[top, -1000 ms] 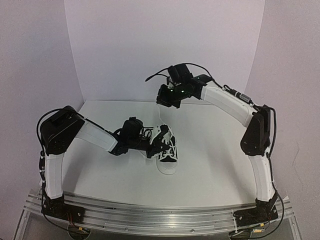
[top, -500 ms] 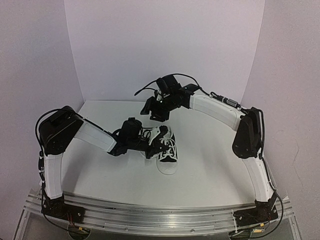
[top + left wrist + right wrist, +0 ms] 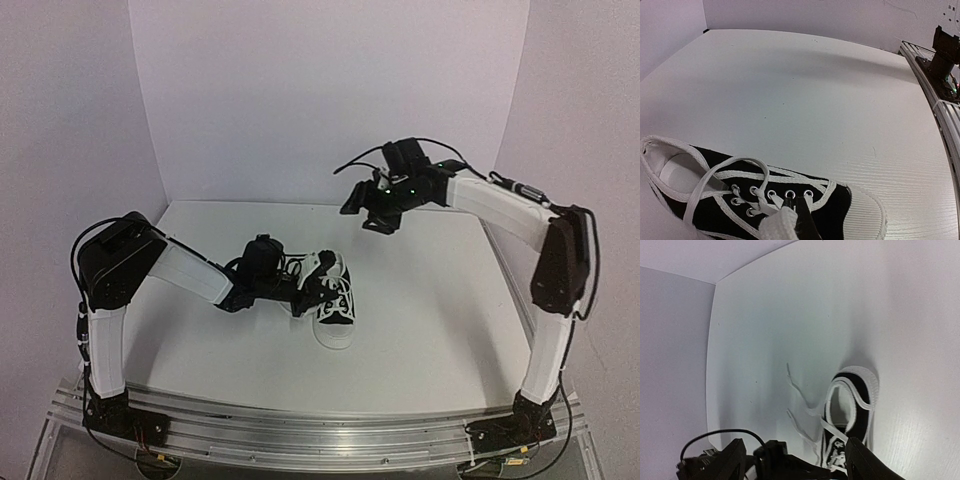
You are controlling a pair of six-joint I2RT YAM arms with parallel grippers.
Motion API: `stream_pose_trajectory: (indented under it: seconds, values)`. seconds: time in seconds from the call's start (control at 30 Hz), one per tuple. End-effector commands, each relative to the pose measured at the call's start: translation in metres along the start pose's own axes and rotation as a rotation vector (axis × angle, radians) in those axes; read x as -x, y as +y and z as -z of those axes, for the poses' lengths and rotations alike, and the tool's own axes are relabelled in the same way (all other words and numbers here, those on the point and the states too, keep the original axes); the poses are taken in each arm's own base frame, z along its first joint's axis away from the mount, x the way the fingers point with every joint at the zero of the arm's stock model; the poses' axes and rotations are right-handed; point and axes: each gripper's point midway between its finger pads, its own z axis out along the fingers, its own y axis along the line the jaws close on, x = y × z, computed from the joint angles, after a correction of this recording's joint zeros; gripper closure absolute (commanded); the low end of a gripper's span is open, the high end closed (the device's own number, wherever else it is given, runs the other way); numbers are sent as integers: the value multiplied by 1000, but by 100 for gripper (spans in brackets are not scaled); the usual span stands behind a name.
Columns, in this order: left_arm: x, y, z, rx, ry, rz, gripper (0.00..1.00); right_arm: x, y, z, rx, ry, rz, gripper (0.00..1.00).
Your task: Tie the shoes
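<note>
The sneaker (image 3: 337,305) is set near the middle of the table (image 3: 430,310), toe toward the arm bases. 1 lace (image 3: 777,223) is pinched in the left gripper (image 3: 318,290), closed beside the eyelets. The right gripper (image 3: 366,208) is held high over the far side, its 2 fingers (image 3: 734,460) spread apart.

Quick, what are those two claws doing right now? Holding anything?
Left gripper: shut on a white lace of the sneaker.
Right gripper: open, holding nothing, up in the air.
</note>
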Motion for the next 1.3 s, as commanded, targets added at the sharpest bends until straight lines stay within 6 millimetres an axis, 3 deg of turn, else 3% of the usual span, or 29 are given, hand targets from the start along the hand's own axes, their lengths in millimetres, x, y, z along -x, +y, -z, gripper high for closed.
stream_pose_trajectory:
  seconds: [0.0,0.07,0.13,0.2,0.3,0.47,0.73,0.87,1.13,1.17,1.27]
  values:
    - [28,-7,7,-21,-76,-19,100,-27,0,44,160,-98,217,32]
    - [29,-8,7,-27,-83,-19,100,-41,-2,50,274,-197,299,32]
    - [29,-9,7,-32,-84,-15,100,-60,-15,46,341,-280,367,31]
    - [28,-9,6,-34,-80,-11,100,-73,-14,35,363,-308,459,31]
    - [26,-10,6,-36,-75,-12,100,-99,10,11,424,-279,634,31]
    - [27,-10,5,-36,-77,-7,100,-101,28,-8,525,-296,635,33]
    - [29,-8,4,-35,-88,-16,100,-122,25,-37,556,-219,566,40]
    - [29,-6,4,-23,-87,-16,100,-125,26,-49,559,-192,538,48]
    - [30,-3,4,-9,-88,-16,100,-133,15,-42,540,-169,497,76]
    - [30,-2,4,-5,-89,-15,100,-135,12,-42,534,-159,485,75]
    - [30,-2,4,-3,-89,-17,100,-140,3,-42,513,-143,447,57]
